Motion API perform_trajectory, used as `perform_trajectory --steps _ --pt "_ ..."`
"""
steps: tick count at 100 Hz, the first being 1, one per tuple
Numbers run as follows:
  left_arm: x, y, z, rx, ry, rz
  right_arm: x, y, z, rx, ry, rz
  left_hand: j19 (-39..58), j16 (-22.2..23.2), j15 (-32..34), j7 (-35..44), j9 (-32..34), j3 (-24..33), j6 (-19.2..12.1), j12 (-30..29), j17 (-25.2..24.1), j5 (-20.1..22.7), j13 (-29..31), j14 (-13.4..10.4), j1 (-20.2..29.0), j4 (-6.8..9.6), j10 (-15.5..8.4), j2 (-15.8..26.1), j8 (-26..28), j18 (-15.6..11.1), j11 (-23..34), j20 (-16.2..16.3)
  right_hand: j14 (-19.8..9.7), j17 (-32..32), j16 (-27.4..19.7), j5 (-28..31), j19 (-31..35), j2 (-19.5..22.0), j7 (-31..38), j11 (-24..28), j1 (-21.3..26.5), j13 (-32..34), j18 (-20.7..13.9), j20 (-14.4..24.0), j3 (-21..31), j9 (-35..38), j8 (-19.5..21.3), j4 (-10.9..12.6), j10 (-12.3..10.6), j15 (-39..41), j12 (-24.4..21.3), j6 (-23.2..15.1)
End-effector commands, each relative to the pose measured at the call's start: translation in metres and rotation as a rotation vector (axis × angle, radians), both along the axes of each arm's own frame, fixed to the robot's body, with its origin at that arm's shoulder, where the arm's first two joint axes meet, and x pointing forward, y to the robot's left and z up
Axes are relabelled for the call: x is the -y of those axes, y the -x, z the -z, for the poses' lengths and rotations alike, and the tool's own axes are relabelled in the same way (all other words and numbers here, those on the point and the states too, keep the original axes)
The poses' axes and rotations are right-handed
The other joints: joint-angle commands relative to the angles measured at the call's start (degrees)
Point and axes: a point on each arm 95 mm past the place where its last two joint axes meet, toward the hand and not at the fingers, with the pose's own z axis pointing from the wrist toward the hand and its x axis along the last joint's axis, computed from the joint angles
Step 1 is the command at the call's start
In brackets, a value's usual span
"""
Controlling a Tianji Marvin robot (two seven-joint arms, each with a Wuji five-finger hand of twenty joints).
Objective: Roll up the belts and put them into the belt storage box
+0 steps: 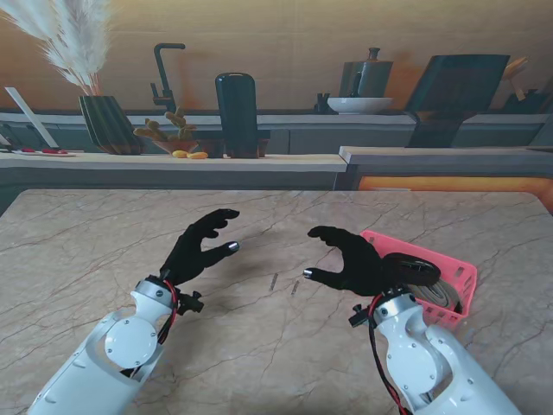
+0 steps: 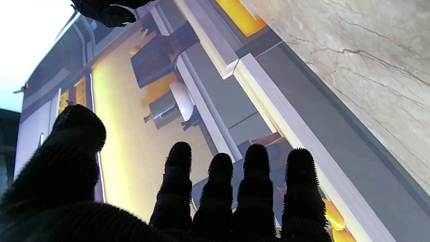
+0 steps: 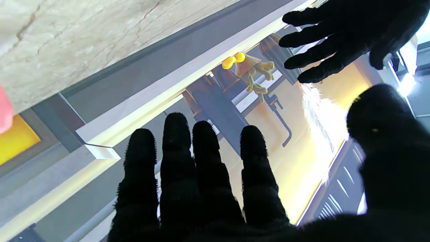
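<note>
A pink slatted belt storage box (image 1: 456,278) sits on the marble table (image 1: 86,251) at my right, partly behind my right wrist. A dark rolled belt (image 1: 415,270) lies inside it, with a lighter coil beside it. My right hand (image 1: 350,259) hovers just left of the box, fingers spread, holding nothing. My left hand (image 1: 200,245) floats over the table's middle, also open and empty. Both palms face each other. In the wrist views my left hand (image 2: 215,188) and my right hand (image 3: 201,174) show only spread black fingers, and the box's pink corner (image 3: 4,111) peeks in at the edge.
Two small dark marks (image 1: 283,283) lie on the table between the hands. Behind the table's far edge runs a counter with a dark vase of pampas grass (image 1: 108,121), a dark canister (image 1: 236,112), a bowl (image 1: 359,105) and a tap (image 1: 164,78).
</note>
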Motion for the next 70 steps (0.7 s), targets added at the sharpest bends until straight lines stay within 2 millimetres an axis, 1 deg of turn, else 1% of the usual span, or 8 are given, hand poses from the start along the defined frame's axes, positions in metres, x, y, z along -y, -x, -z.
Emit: perform_trajectory --steps 1,6,19,30,39,46,53,70 --pt "-0.004 0.003 0.000 0.013 -0.038 0.012 -0.004 0.008 0.005 -0.032 -0.043 -0.014 -1.86 -1.09 -1.49 -2.60 -0.25 2.16 -1.69 -1.00 0.63 -2.28 -1.44 -1.09 -2.79 1.18 -0.40 -3.03 -0.66 -2.84 -1.90 -1.01 0.25 -0.21 -0.26 -1.37 -1.51 -1.10 -1.17 -1.38 0.58 -1.20 0.90 0.92 -0.19 -0.32 -0.04 0.06 0.28 -1.14 -0.67 -0.04" --pt "-0.007 0.003 -0.001 0.020 -0.062 0.013 -0.003 0.011 0.005 -0.046 -0.063 -0.024 -2.58 -1.48 -1.73 -3.66 -0.45 4.18 -0.23 -1.15 0.96 -3.66 -1.30 -1.14 -3.54 0.98 -0.09 -3.68 -1.34 -3.22 -2.05 -1.41 0.09 -0.26 -0.26 -1.94 -1.79 -0.89 -1.63 -1.71 1.49 -1.52 0.55 1.07 0.37 -0.72 -0.02 0.42 -0.06 -1.41 -0.66 0.31" --pt "-0.016 0.003 -0.004 0.030 -0.095 0.007 -0.001 0.017 0.004 -0.049 -0.092 -0.021 -3.31 -1.59 -1.82 -3.69 -0.64 5.14 0.03 -1.19 1.01 -3.81 -1.50 -1.11 -3.70 0.84 0.01 -4.20 -1.47 -3.50 -2.09 -1.84 0.03 0.49 0.08 -0.54 -1.74 -0.88 -1.30 -1.27 3.15 -0.48 0.66 1.49 1.50 0.49 0.40 0.77 0.05 -0.92 -0.34 0.36" --pt "-0.019 0.006 -0.003 0.034 -0.112 0.024 -0.001 0.020 0.004 -0.039 -0.105 -0.014 -3.89 -1.71 -1.97 -3.67 -0.58 5.66 -0.22 -1.29 1.10 -3.72 -1.69 -0.97 -4.17 0.69 -0.01 -4.00 -1.55 -3.38 -2.21 -2.13 0.17 0.69 0.44 0.83 -1.74 -0.31 -0.78 -0.92 2.48 -0.07 0.80 1.79 1.66 1.45 0.85 0.48 0.15 -0.39 -0.13 0.10" --pt "-0.019 0.008 -0.001 0.039 -0.113 0.022 -0.002 0.023 0.003 -0.026 -0.106 -0.012 -3.95 -1.73 -1.74 -3.39 0.55 5.82 -0.01 -1.31 1.75 -2.53 -0.82 -0.28 -4.15 0.59 0.60 -4.48 -1.56 -2.51 -2.05 -2.15 0.13 0.76 0.70 1.36 -1.71 0.12 -0.54 -0.89 1.78 0.14 0.86 2.01 1.41 1.85 1.11 0.14 0.14 -0.01 -0.07 -0.07" --pt "-0.020 0.009 -0.001 0.032 -0.109 0.034 -0.003 0.024 0.003 -0.012 -0.098 -0.012 -4.29 -1.86 -2.00 -3.61 0.09 5.95 -0.38 -1.42 1.28 -2.81 -1.41 -0.71 -4.25 0.52 0.26 -3.95 -1.68 -3.05 -2.33 -2.26 0.06 0.99 0.95 2.06 -1.60 0.66 -0.27 -0.68 1.30 0.59 0.97 2.20 1.32 2.57 1.32 0.01 0.15 0.42 0.04 -0.31" --pt "-0.021 0.011 -0.001 0.041 -0.106 0.030 -0.004 0.026 0.002 -0.005 -0.097 -0.013 -4.10 -1.81 -1.78 -3.47 0.79 5.89 -0.28 -1.34 1.76 -2.36 -0.84 -0.40 -4.30 0.47 0.51 -4.14 -1.64 -2.46 -2.13 -2.12 0.08 1.19 1.24 2.47 -1.48 1.09 -0.19 -0.62 0.98 1.02 1.20 2.41 1.56 3.26 1.47 -0.02 0.22 0.90 0.10 -0.56" --pt "-0.020 0.012 -0.002 0.054 -0.103 0.027 -0.005 0.027 0.001 0.002 -0.103 -0.018 -4.04 -1.79 -1.72 -3.50 1.06 5.80 -0.41 -1.33 1.72 -2.19 -0.75 -0.28 -4.25 0.42 0.59 -3.82 -1.68 -2.46 -2.20 -1.99 0.20 1.27 1.72 3.33 -1.32 1.37 0.04 -0.55 0.84 1.31 1.38 2.76 2.04 3.95 1.74 -0.12 0.34 1.54 0.24 -0.80"
